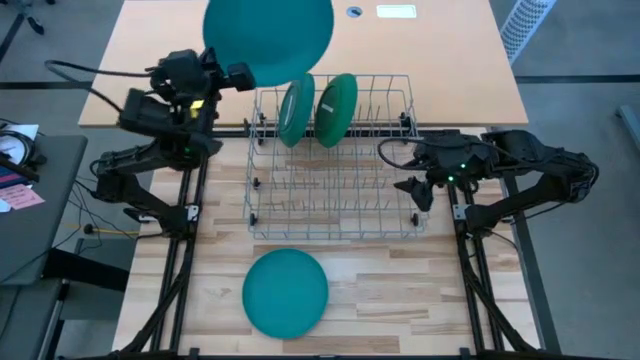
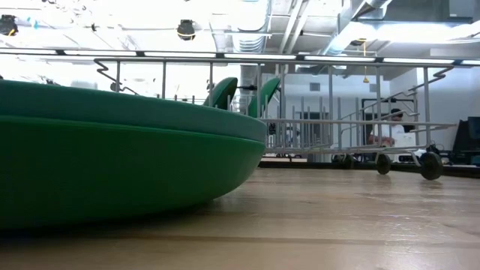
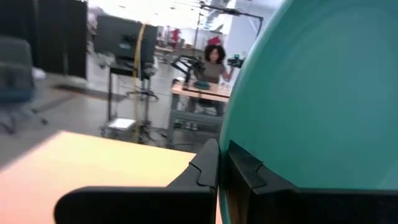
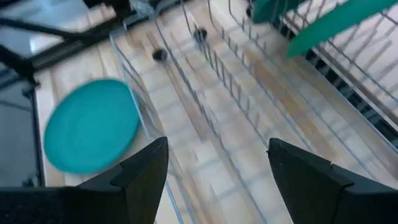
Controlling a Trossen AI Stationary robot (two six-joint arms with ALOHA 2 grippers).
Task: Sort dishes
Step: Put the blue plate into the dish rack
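Note:
My left gripper [image 1: 248,76] is raised above the rack's far left corner and shut on a large teal plate [image 1: 268,38]. Two dark green plates [image 1: 297,110] [image 1: 337,104] stand on edge between the wires at the far end of the wire rack [image 1: 330,195]. Another teal plate [image 1: 286,292] lies flat on the table in front of the rack, filling the left of the low view [image 2: 112,161]. My right gripper [image 1: 416,190] hovers open over the rack's right side, and its wrist view shows only rack wires between the fingers [image 4: 217,171]. My left gripper pinches the teal plate's rim [image 3: 225,158] between its two fingers [image 3: 205,171], one on each face. The fingers come at it level from the table's left. The plate is lifted clear, high above the table, its broad face showing from above.
The rack's near rows of wires [image 4: 205,99] hold nothing. Bare wooden table [image 1: 400,290] lies to the right of the flat teal plate. A lighter tabletop [image 1: 440,60] lies beyond the rack. A person [image 3: 214,62] sits at a desk in the room behind.

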